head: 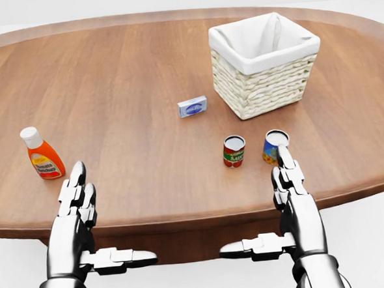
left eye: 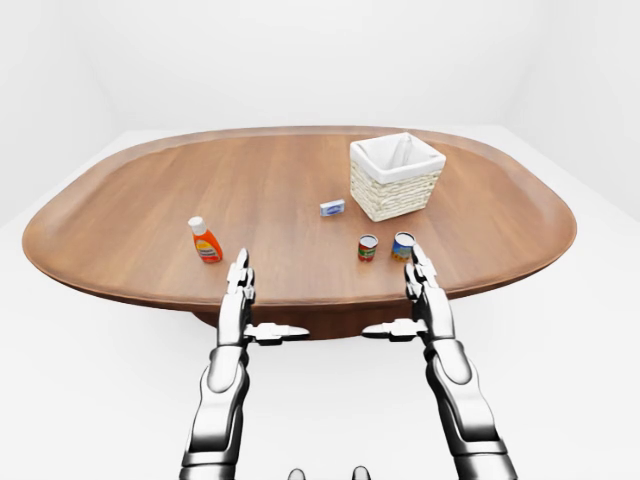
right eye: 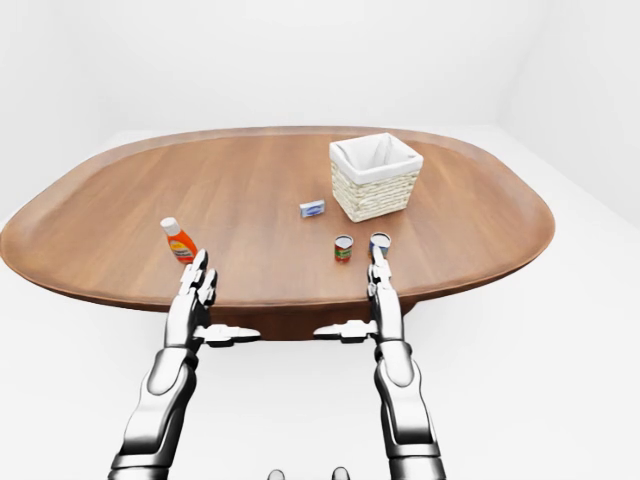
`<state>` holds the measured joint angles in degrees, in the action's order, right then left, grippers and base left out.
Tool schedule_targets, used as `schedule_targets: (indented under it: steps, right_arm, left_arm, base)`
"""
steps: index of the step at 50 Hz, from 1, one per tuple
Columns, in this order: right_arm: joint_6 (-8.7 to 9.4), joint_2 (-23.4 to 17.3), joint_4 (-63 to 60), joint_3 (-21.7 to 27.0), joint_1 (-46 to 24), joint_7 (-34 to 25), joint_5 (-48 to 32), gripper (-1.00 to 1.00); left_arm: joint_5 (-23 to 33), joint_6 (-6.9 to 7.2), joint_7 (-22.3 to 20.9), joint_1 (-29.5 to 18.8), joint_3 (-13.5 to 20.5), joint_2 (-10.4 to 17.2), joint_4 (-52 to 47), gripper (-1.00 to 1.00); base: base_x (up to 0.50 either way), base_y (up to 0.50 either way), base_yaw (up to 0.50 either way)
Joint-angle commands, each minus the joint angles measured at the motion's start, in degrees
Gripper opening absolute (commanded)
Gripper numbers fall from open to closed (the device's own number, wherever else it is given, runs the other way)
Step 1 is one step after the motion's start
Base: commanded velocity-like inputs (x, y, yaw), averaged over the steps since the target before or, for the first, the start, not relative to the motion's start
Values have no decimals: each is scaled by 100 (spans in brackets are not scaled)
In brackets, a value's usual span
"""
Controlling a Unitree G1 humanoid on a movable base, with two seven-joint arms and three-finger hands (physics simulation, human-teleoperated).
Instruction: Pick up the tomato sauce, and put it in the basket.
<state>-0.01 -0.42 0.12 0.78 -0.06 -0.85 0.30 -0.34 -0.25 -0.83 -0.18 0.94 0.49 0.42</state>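
The tomato sauce, a small red can [head: 233,150] with a green band, stands upright on the brown oval table [head: 123,76], below and left of the white-lined wicker basket [head: 267,87]. My right hand [head: 287,184] is open near the table's near edge, fingers straight and thumb pointing left. Its fingertips overlap the lower edge of a blue and yellow can [head: 275,145], just right of the red one. My left hand [head: 85,203] is open too, at the lower left, apart from everything.
An orange sauce bottle [head: 43,154] with a white cap stands just above and left of my left hand. A small blue and white box [head: 192,107] lies left of the basket. White floor surrounds the table.
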Motion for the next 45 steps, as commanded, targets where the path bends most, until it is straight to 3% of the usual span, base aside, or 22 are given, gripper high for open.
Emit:
schedule_targets:
  steps: [1, 11, 13, 15, 17, 18, 19, 20, 26, 29, 30, 32, 35, 38, 39, 41, 42, 45]
  right_arm:
    - [-10, -68, 27, 123, 2, -138, 36, 100]
    - [10, -57, -9, 102, 13, -140, 20, 100]
    - [35, -59, -94, 107, 40, -139, 22, 100]
    - [92, -61, -287, 126, 99, -109, 14, 100]
    - [169, -62, -512, 109, 162, -91, -37, 100]
    - [385, -63, -1103, 83, 331, -59, -102, 100]
    - [387, -56, -1279, 87, 418, -33, -156, 100]
    - [501, -54, -1577, 86, 504, -12, -213, 100]
    - [501, 9, -3463, -50, 949, -38, -460, 100]
    - [501, 18, -3482, -48, 951, -47, -473, 100]
    - [501, 1, -4733, -251, 1107, -27, -780, 100]
    - [501, 4, -5775, -171, 1146, -89, -932, 100]
    - [501, 148, -6006, 226, 1253, -188, -821, 100]
    - [501, 211, -6011, 252, 1253, -256, -860, 100]
    - [501, 68, -6009, 1007, 1510, -236, -122, 100]
    - [501, -752, -6008, 1193, 1811, 540, 700, 100]
    - [501, -1368, -6008, 1603, 2134, 1079, 1383, 100]
    - [501, -2788, -6009, 1812, 2795, 2341, 2514, 100]
  left_arm:
    - [-56, -78, -118, -87, 191, 99, 166, 100]
    - [-64, -97, -107, -107, 207, 104, 196, 100]
    - [-78, -35, -115, -81, 206, 105, 90, 100]
    - [-126, 154, -131, -21, 221, 110, -243, 100]
    - [-124, 196, -135, 18, 224, 108, -435, 100]
    - [-130, 361, -135, 96, 209, 102, -862, 100]
    - [-136, 487, -149, 166, 201, 98, -1165, 100]
    - [-157, 525, -149, 221, 210, 89, -1479, 100]
    - [-606, 525, -71, 194, 560, 110, -3113, 100]
    - [-610, 525, -71, 192, 566, 110, -3132, 100]
    - [-827, 525, 24, 141, 751, 151, -3972, 100]
    - [-1030, 525, 113, 40, 948, 175, -4549, 100]
    - [-1299, 525, 214, -100, 1185, 233, -4818, 100]
    - [-1330, 525, 244, -98, 1181, 260, -4821, 100]
    - [-1328, 525, 353, -227, 1305, 289, -4750, 100]
    - [-1331, 525, 366, -205, 1283, 301, -4668, 100]
    - [-1329, 525, 389, -216, 1312, 313, -4605, 100]
    - [-1458, 525, 494, -322, 1443, 384, -4684, 100]
  base:
    - [0, 0, 0]
    - [0, 0, 0]
    - [0, 0, 0]
    - [0, 0, 0]
    - [0, 0, 0]
    - [0, 0, 0]
    - [0, 0, 0]
    - [0, 0, 0]
    - [0, 0, 0]
    - [0, 0, 0]
    - [0, 0, 0]
    - [0, 0, 0]
    - [0, 0, 0]
    - [0, 0, 0]
    - [0, 0, 0]
    - [0, 0, 0]
    - [0, 0, 0]
    - [0, 0, 0]
